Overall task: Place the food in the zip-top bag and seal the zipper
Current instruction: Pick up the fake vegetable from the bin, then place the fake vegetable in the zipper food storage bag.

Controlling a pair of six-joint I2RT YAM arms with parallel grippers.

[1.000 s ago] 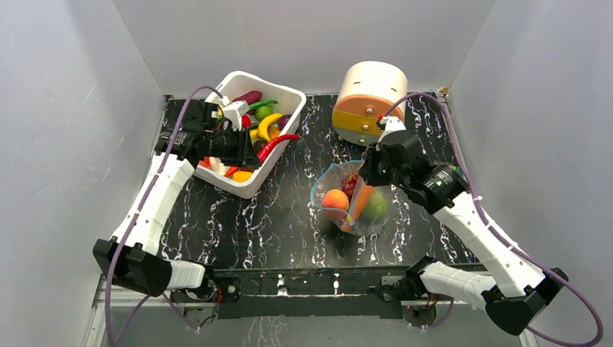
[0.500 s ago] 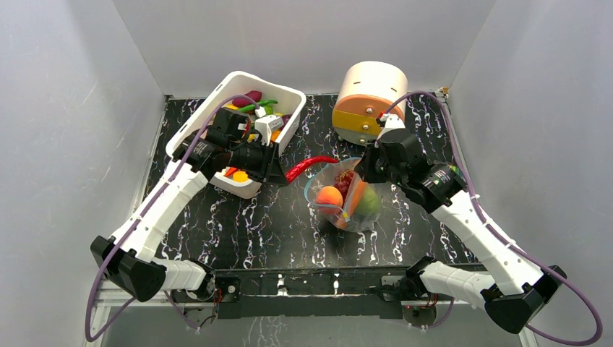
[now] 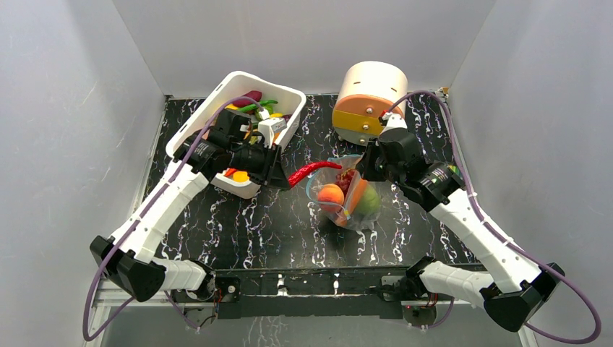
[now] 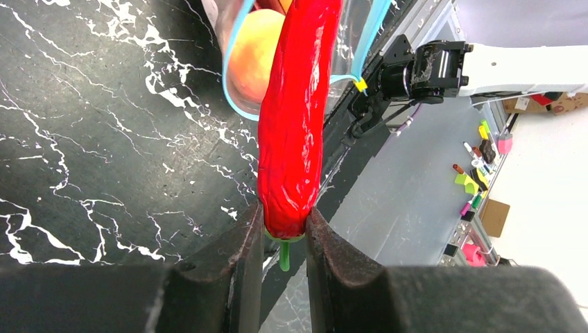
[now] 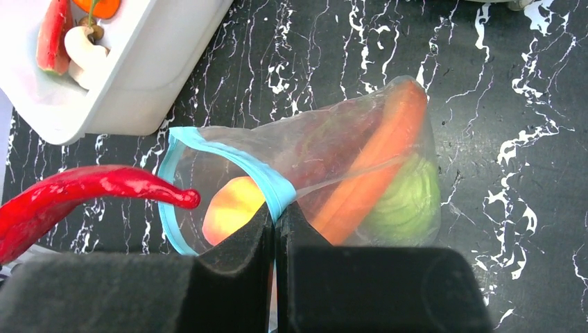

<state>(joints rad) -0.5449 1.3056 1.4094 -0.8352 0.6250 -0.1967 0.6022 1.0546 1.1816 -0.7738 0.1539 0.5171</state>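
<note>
Black marbled tabletop (image 3: 275, 217) was seen beneath the zip-top bag (image 5: 360, 149), its zipper (image 5: 229, 156) pinched by the fully closed right gripper (image 5: 275, 216). A red chili (image 4: 295, 125) — clamped at its stem by the left gripper (image 4: 283, 225), tip at the bag's mouth — was best fed tip-first past the peach (image 5: 232, 208).

In the left wrist view the top edge cuts off the tip of the red chili (image 4: 295, 118) and most of the zip-top bag (image 4: 351, 35).

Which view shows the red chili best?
Left wrist: the chili fills the frame, its stem end pinched in the left claw. The top view shows it whole but small; the right wrist shows only its tip half, at the bag mouth.
</note>
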